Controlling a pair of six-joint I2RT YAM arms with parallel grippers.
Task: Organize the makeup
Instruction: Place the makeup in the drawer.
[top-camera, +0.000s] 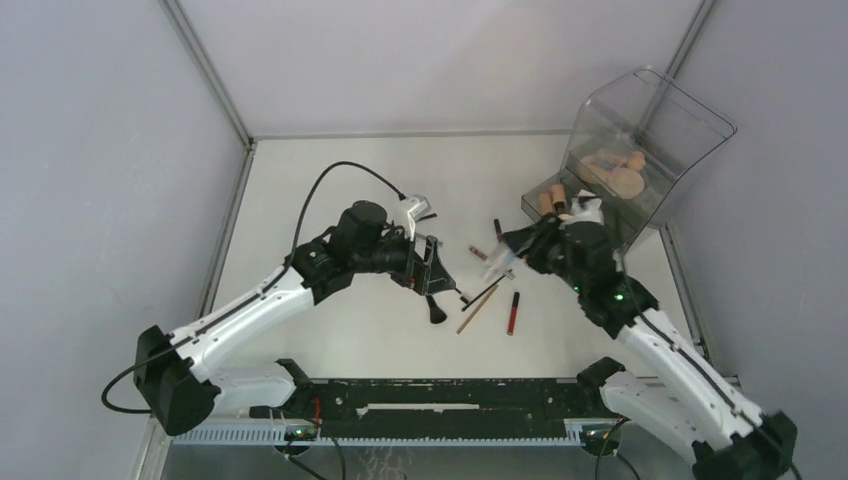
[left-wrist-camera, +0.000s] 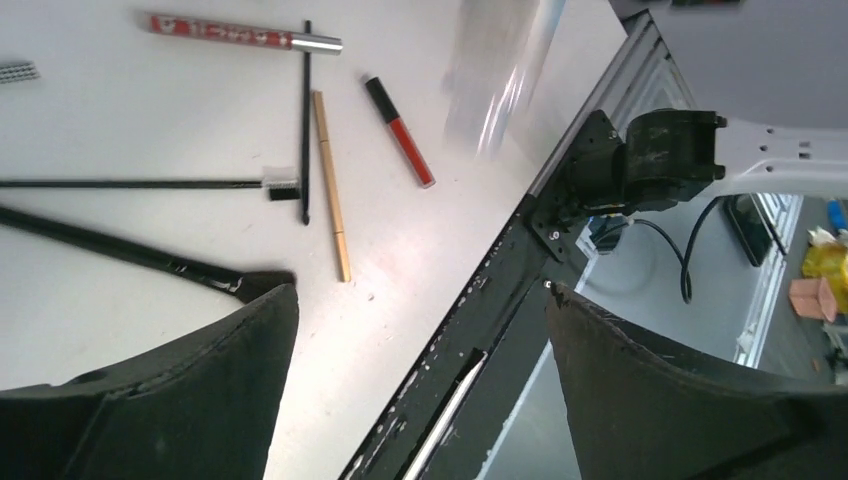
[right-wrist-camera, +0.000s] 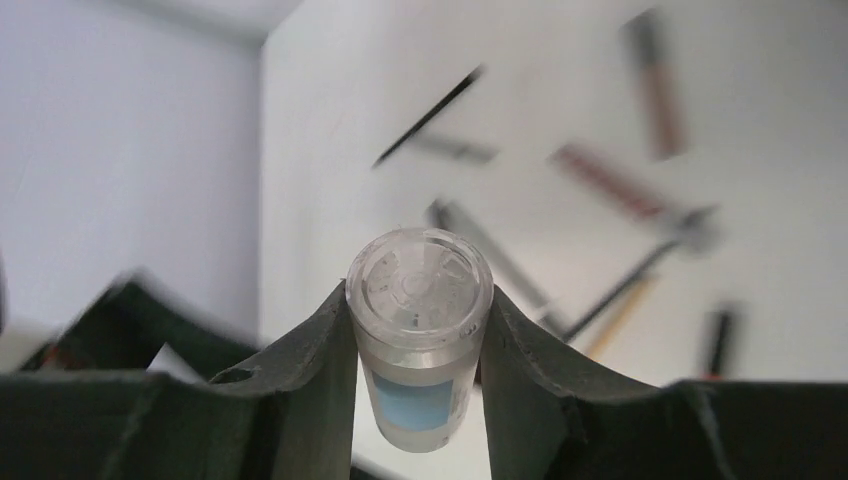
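Loose makeup lies mid-table: a black brush (top-camera: 437, 310), a tan pencil (top-camera: 478, 308), a red lip tube (top-camera: 514, 312) and a thin black wand (top-camera: 485, 293). My left gripper (top-camera: 432, 268) hovers just left of them, open with nothing between its fingers (left-wrist-camera: 420, 295). Its camera shows the gold pencil (left-wrist-camera: 330, 185), the red lip tube (left-wrist-camera: 400, 130), a red tube with a silver cap (left-wrist-camera: 245, 35) and the black brush handle (left-wrist-camera: 140, 255). My right gripper (top-camera: 512, 250) is shut on a clear frosted bottle (right-wrist-camera: 420, 330) with a blue label, held above the table.
The smoky clear organizer box (top-camera: 640, 150) stands at the back right, with beige compacts and tan bottles inside. Grey walls close in the table at the back and both sides. The black rail (top-camera: 450, 405) with the arm bases runs along the near edge.
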